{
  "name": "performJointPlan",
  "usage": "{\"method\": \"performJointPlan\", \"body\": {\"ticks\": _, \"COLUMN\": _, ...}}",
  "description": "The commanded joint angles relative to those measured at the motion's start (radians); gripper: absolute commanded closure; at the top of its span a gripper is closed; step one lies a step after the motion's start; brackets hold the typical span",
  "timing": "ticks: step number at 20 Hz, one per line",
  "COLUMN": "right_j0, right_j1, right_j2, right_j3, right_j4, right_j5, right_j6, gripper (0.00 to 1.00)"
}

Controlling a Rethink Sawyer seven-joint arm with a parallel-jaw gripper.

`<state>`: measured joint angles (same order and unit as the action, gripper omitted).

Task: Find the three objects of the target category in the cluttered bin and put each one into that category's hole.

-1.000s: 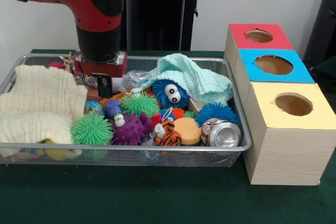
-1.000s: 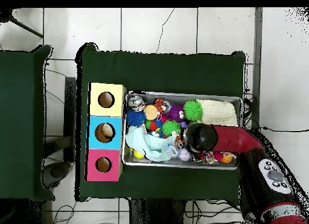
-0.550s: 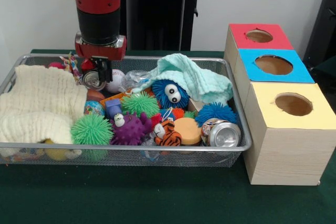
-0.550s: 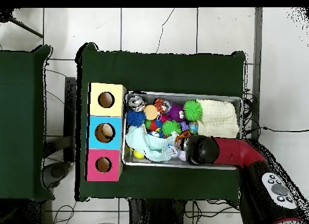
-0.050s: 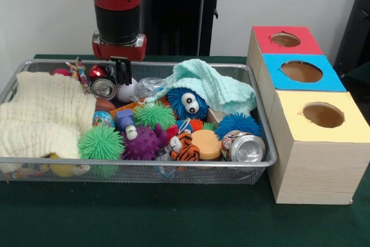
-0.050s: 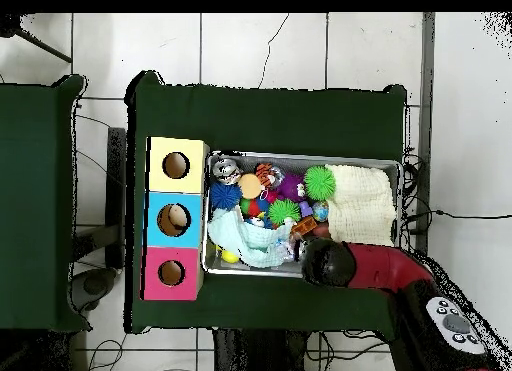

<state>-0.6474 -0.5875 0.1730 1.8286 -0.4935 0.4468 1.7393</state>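
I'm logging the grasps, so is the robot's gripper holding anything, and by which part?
Apparently nothing: the black gripper hangs empty above the wire mesh bin, the silver drink can lying loose beside it.

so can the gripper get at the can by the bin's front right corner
Probably yes. That can lies on top of the clutter with nothing over it, and the gripper hangs above the bin's far side, free to cross over.

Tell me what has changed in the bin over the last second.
The gripper has drifted toward the bin's far side, holding nothing. A can it had covered now lies exposed by the cream cloth. The other toys, the second can and the three boxes stayed put.
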Motion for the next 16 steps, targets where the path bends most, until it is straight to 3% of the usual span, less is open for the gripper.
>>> {"method": "performJointPlan", "body": {"ticks": 1, "right_j0": 0.011, "right_j1": 0.025, "right_j2": 0.000, "right_j3": 0.036, "right_j4": -0.001, "right_j5": -0.063, "right_j6": 0.109, "gripper": 1.00}}
{"method": "performJointPlan", "body": {"ticks": 16, "right_j0": 0.044, "right_j1": 0.139, "right_j2": -0.047, "right_j3": -0.006, "right_j4": -0.046, "right_j5": -0.166, "right_j6": 0.110, "gripper": 1.00}}
